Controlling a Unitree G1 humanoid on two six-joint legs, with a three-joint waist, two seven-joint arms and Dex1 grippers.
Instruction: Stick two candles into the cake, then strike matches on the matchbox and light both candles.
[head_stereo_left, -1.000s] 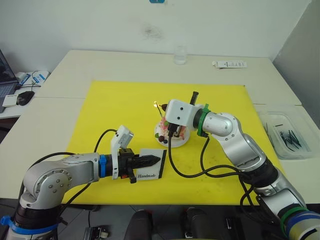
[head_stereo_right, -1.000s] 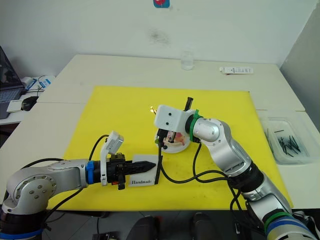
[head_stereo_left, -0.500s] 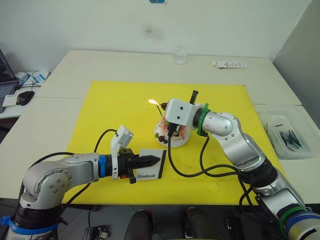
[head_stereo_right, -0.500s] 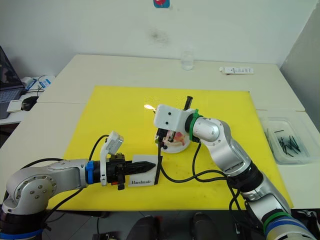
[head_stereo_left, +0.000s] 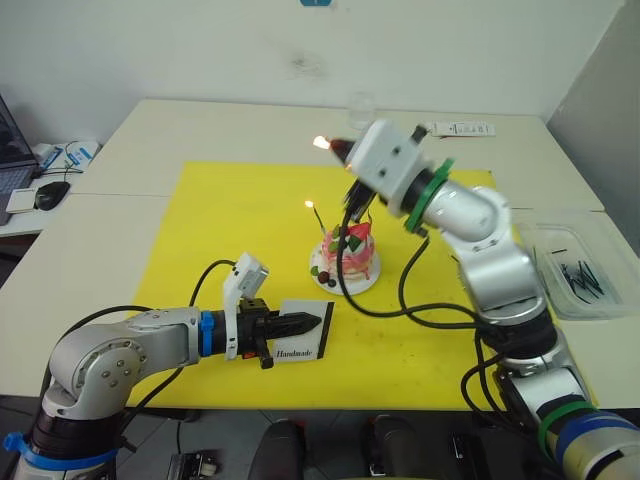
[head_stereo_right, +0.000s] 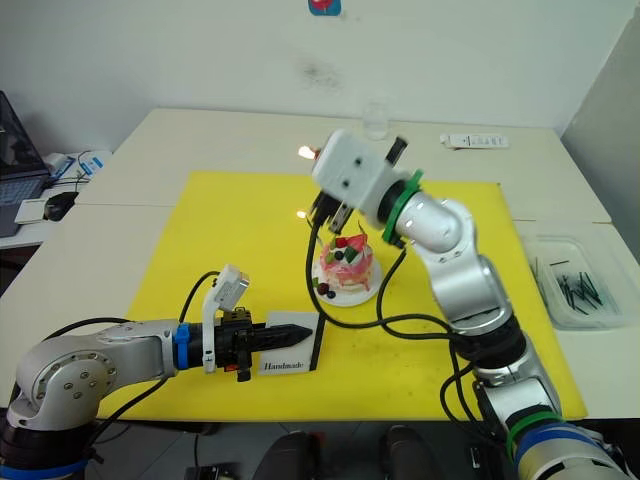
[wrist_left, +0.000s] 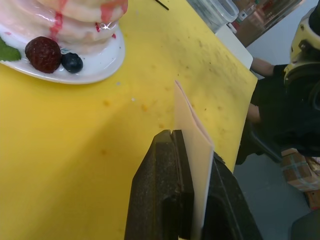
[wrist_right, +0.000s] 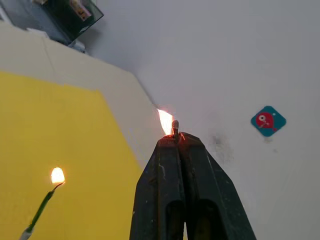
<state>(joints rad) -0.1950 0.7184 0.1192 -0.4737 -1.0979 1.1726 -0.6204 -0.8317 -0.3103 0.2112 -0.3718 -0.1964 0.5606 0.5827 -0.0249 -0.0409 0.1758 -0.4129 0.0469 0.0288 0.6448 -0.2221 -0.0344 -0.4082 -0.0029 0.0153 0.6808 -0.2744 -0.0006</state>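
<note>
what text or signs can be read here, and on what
"Handmade": on the white matchbox held in the left claw.
White strip at the table's far edge: markings too small to read.
Teal wall sticker: a red figure, no words.

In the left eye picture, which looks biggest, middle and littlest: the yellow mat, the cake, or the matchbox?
1. Yellow mat, by far the biggest.
2. Cake on its white plate.
3. Matchbox, pinched in the left gripper.
The cake and matchbox look close in size, and the matchbox sits nearer the camera, so that order is unsure.
</note>
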